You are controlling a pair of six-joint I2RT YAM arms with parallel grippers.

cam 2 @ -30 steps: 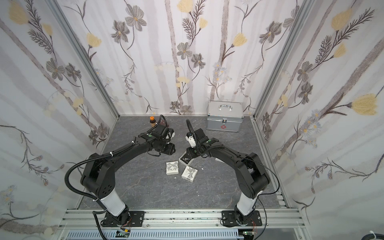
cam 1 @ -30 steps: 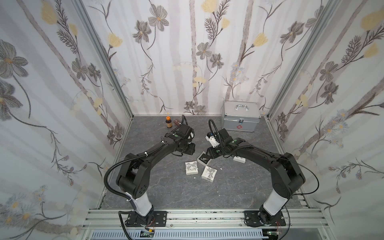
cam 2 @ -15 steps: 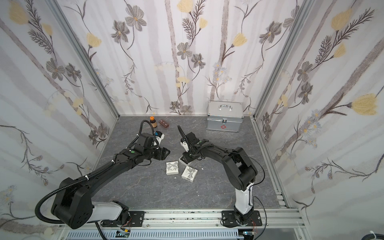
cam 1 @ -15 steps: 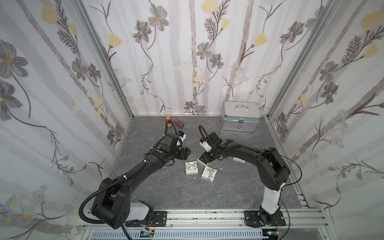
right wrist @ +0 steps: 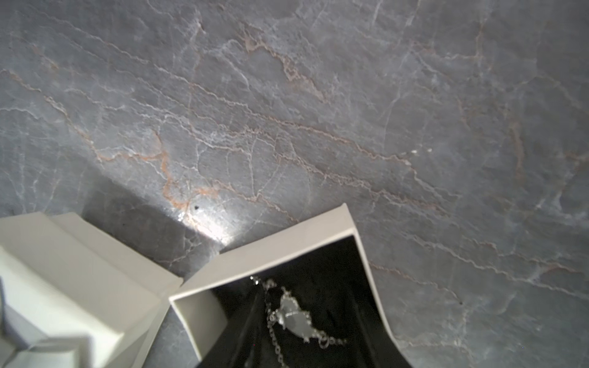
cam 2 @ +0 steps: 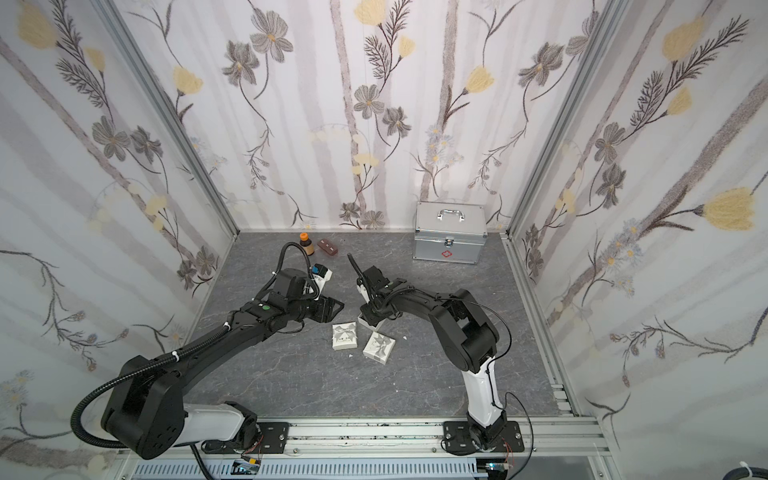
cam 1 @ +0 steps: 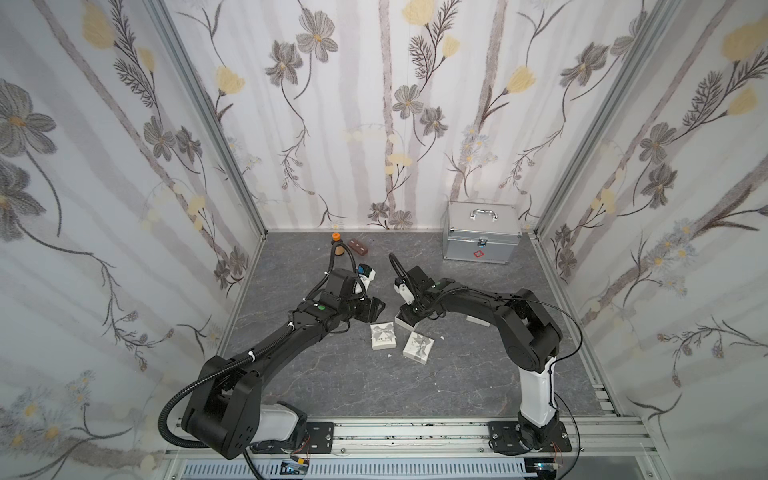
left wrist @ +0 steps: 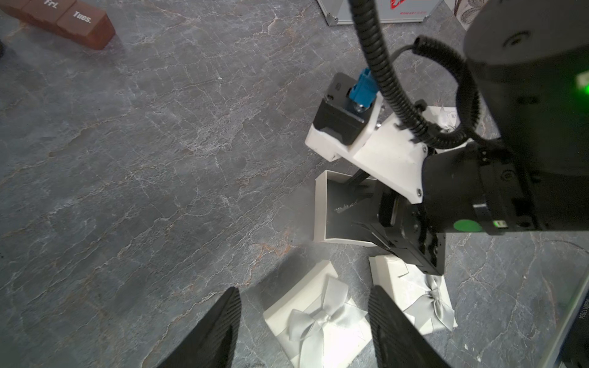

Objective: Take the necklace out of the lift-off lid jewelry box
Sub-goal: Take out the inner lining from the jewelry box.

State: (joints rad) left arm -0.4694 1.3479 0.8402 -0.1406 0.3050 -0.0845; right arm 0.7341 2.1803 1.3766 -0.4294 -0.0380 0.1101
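Surface: grey veined tabletop point(cam 1: 332, 386), flowered walls point(cam 1: 374, 124) around.
Left gripper point(left wrist: 304, 290): you've brought it nearer the boxes since a second ago; fingers spread wide, empty, just beside a bowed box point(left wrist: 318, 321).
Open box point(left wrist: 319, 210): lidless, black-lined, just beyond both bowed boxes.
Necklace point(left wrist: 344, 208): inside it; only the wrist views show the chain, the right one its pendant point(right wrist: 291, 313).
Right gripper point(left wrist: 357, 204): still in the box, jaws partly apart astride the chain, not clamped.
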